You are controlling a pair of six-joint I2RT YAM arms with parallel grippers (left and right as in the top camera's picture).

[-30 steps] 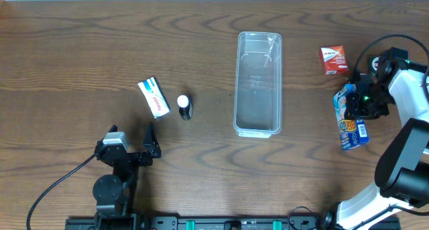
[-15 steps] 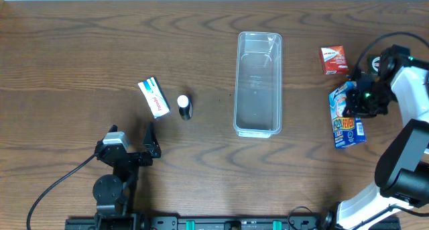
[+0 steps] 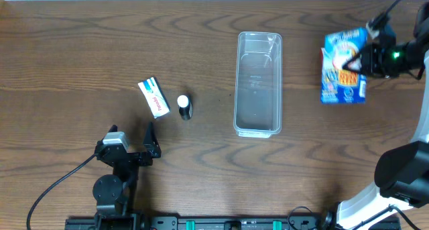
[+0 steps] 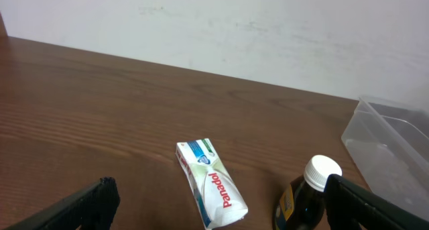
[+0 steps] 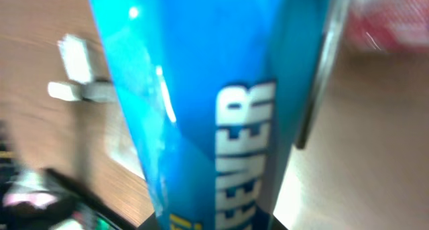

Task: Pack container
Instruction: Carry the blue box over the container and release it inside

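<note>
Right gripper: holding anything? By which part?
Yes. The right gripper is shut on the blue fever-patch pack, gripping it at the edge that faces right in the overhead view.

White packet (image 4: 211, 184), lying on the worktop (image 4: 100, 123) left of the dark bottle (image 4: 305, 200): the word "Panadol" runs along its length in red letters, legible in the left wrist view.

Blue pack (image 5: 214, 102): large white capitals "EVER" run up its face in the right wrist view, and the word continues past the lower edge. Overhead, the pack's print is too small to read.

Bottle label: illegible.
</note>
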